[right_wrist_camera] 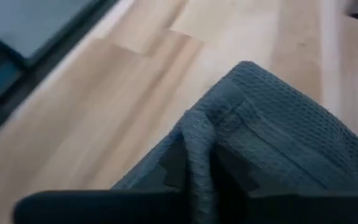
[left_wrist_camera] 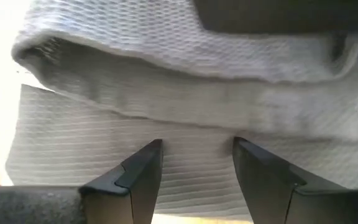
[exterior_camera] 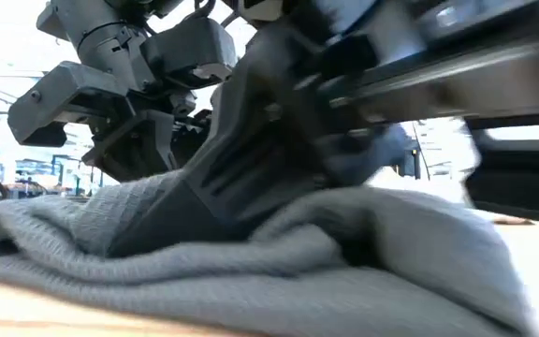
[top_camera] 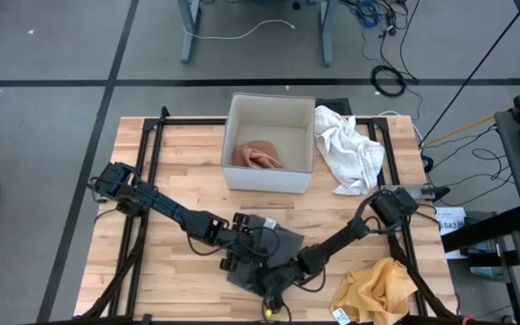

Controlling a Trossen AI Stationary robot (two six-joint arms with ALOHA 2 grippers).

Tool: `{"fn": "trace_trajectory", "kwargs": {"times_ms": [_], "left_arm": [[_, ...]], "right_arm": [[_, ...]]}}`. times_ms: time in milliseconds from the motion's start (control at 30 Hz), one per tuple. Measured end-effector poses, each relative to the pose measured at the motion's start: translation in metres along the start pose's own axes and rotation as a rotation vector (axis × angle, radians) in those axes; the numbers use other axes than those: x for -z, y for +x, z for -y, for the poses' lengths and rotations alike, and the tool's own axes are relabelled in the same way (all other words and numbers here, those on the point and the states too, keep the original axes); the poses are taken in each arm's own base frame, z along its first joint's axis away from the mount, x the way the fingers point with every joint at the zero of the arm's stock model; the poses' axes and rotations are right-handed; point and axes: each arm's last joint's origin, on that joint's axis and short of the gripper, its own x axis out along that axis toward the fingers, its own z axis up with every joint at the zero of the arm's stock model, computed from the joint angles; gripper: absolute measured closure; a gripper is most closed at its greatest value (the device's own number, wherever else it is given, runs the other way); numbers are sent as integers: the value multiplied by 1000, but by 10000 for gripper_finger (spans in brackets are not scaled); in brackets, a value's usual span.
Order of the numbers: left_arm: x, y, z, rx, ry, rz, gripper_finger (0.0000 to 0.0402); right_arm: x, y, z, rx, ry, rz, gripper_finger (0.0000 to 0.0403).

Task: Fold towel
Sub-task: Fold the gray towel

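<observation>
Both my arms reach low over the counter's (top_camera: pixel 170 289) near edge. Right gripper (right_wrist_camera: pixel 197 177) pinches a grey towel (top_camera: pixel 273 248) fold; left gripper (left_wrist_camera: pixel 197 165) hovers spread over it.

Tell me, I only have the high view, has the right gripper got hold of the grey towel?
Observer: Yes. In the right wrist view a pinched ridge of the towel stands between the right gripper's fingers.
Operator: And the left gripper?
Observer: Open. Its fingers stand apart over flat towel, with nothing between them.
Operator: Is the towel lying flat?
Observer: No. The low view shows it humped, with a folded edge bulging along the near side.
</observation>
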Motion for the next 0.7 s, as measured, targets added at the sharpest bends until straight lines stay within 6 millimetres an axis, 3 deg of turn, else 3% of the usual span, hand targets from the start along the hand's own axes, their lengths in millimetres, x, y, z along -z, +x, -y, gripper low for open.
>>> {"fn": "trace_trajectory", "kwargs": {"times_ms": [200, 333, 467, 700], "left_arm": [[0, 0, 0, -7, 6, 0, 200], [0, 0, -2, -46, 7, 1, 200], [0, 0, -2, -78, 9, 1, 200], [5, -1, 2, -103, 34, -45, 200]], "right_arm": [[-24, -24, -8, 20, -61, 68, 243], [-35, -42, -13, 36, -79, 71, 194], [-41, -55, -18, 61, -103, 66, 178], [-26, -61, -38, 30, -89, -54, 184]]}}
